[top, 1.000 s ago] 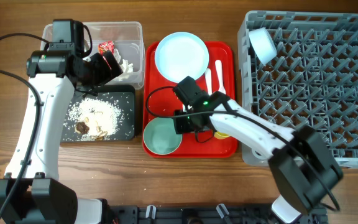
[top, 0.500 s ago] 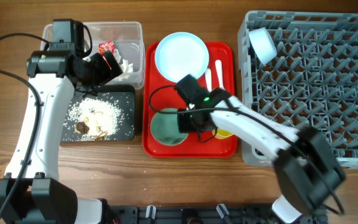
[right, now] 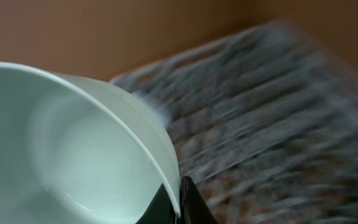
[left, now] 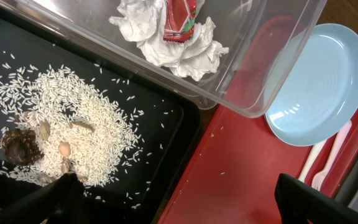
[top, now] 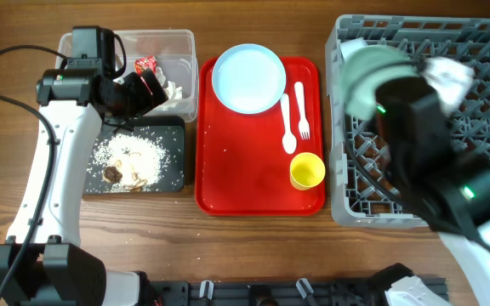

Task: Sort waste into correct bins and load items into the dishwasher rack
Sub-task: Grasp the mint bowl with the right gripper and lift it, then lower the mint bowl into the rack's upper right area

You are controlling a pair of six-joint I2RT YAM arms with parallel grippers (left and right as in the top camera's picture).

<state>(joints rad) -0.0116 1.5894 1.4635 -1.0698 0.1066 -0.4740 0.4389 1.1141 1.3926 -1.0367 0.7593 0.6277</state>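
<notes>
My right gripper (right: 179, 202) is shut on the rim of a pale blue-green bowl (right: 73, 143), its two dark fingers pinching the wall. In the overhead view the bowl (top: 366, 76) is a blur above the left back corner of the dishwasher rack (top: 483, 170). My left gripper (left: 185, 199) hangs open and holds nothing, over the seam between the black tray (left: 166, 124) and the clear tub. The clear tub (left: 247, 93) holds the red-and-white wrapper (left: 179, 15) and tissue (left: 166, 43). Rice (left: 61, 124) and brown scraps (left: 20, 146) lie in the black tray.
On the red tray (top: 236, 170) stand the pale blue plate (top: 248, 78), white spoon (top: 286, 119), fork (top: 301, 110) and yellow cup (top: 307, 171). The left arm (top: 58, 161) arches over the black tray (top: 173, 170). The right arm (top: 432, 161) covers much of the rack.
My right gripper shut on the bowl's rim at the front of the red tray, lifted it and swung fast to the right over the rack. The left arm has stayed still.
</notes>
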